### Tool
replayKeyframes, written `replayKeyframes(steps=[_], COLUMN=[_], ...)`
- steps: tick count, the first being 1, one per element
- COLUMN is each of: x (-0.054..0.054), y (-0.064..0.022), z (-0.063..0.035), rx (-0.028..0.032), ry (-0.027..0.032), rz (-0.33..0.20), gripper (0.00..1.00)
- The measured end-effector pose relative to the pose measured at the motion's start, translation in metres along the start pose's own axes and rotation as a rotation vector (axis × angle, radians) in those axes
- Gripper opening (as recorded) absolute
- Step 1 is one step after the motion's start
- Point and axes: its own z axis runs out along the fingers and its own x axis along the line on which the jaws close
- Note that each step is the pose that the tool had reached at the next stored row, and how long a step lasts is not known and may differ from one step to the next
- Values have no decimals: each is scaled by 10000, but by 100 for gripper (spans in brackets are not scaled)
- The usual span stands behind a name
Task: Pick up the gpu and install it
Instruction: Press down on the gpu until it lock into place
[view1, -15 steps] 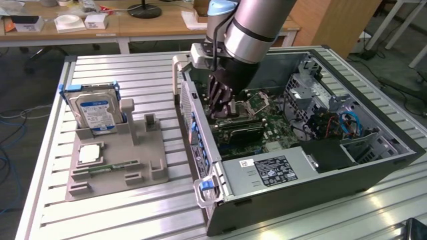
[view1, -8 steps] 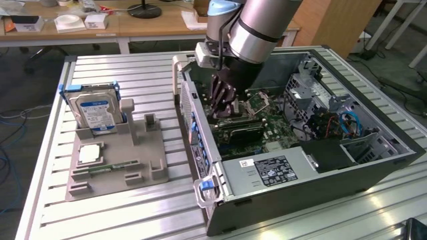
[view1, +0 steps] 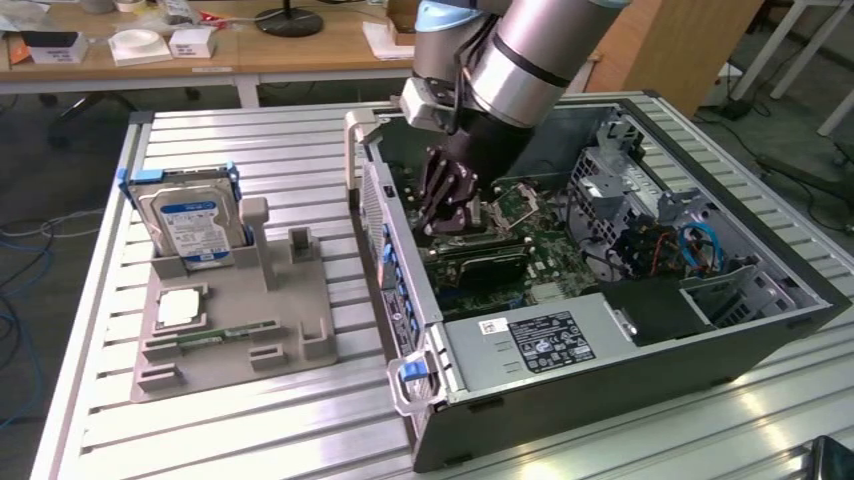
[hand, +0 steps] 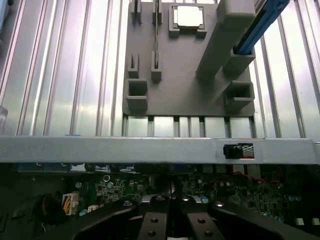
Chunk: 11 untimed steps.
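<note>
Green card, the gpu (view1: 483, 262), lies low on the motherboard (view1: 561, 255) inside the case (view1: 694, 345), just under your gripper (view1: 447, 215). Jaws are pressed together, pinching nothing you can see. You look to be at the seating step; pressing it home calls for care. Its slot is hidden.

Grey holder (view1: 300, 320), ribbed silver bench (view1: 254, 150).
Blue-white label on hard drive (view1: 191, 228); green motherboard (view1: 534, 255) inside black case (view1: 641, 370); black gripper (view1: 450, 205).

Ribbed glossy metal table (view1: 267, 150)
</note>
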Motion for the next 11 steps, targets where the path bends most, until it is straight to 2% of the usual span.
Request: replayKeyframes(steps=[1,2,4,11], x=[10,22,49,63], y=[-3,-4,-4,-7], z=[-2,-2,-2,14], rx=[-50,-72,-88,-125], ry=[-5,-17,-33,-33], rz=[-1,-6,-11,-11], gripper=[10,10,10,10])
